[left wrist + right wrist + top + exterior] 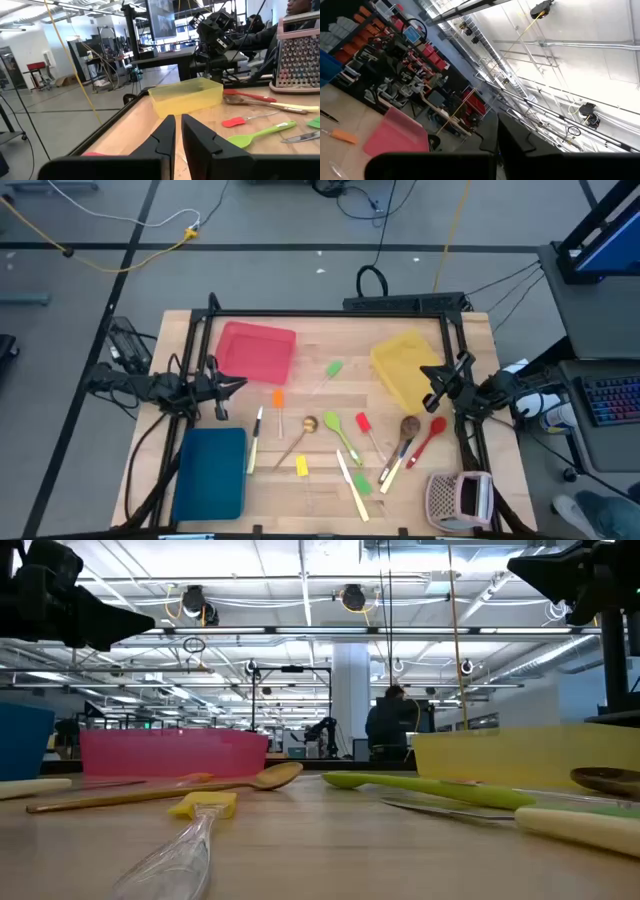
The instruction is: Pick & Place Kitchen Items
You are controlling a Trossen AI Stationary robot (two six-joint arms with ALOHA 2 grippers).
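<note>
- The kitchen items lie scattered across the middle of the wooden table [320, 490], none of them in a tray.
- A green spoon [340, 432] lies near the centre, with a brown spoon [298, 438] just to its left and a red-headed spatula [366, 428] to its right.
- A green-headed spatula [331, 370] sits farther back between the red tray [256, 350] and the yellow tray [408, 370]; an orange-headed spatula [279, 404] lies in front of the red tray.
- A yellow-headed spatula [302, 465] and a cream-handled knife [353, 490] lie toward the front edge; a red spoon [430, 435] lies on the right, near the perforated box [460, 498].
- The blue tray [212, 472] sits at the front left.
- The left gripper [178, 129] hangs above the table's left edge beside the red tray, fingers nearly together, holding nothing.
- The right gripper [437, 385] hangs at the yellow tray's right side, fingers closed.
</note>
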